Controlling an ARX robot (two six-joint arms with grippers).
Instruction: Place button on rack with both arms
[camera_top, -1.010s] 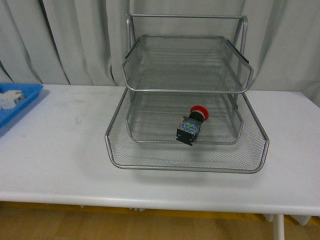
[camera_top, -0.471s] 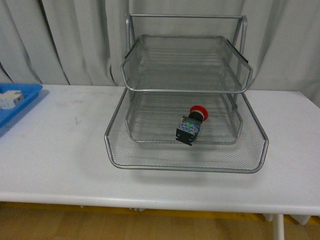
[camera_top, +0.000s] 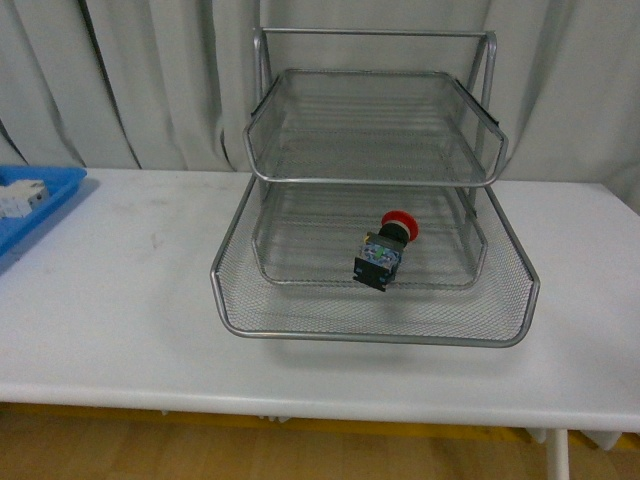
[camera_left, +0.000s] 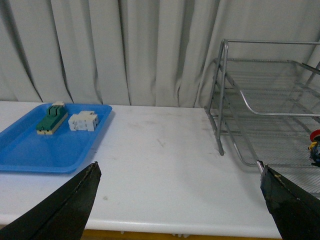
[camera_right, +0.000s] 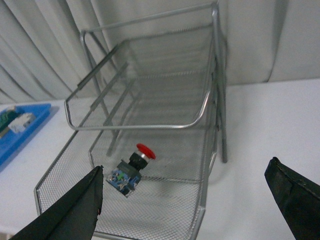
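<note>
Button (camera_top: 383, 249): lies on its side in the rack (camera_top: 372, 318).
Our fingers (camera_left: 60, 212): both pairs spread open, holding nothing.

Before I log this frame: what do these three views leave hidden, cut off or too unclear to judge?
- Arms: absent from the front view; each wrist view shows only the fingertips of the left gripper and right gripper.
- button: cropped by the edge in the left wrist view; its markings are too small.
- blue tray: cut off in the front view.
- rack: the lower tier's back blurs behind mesh.
</note>
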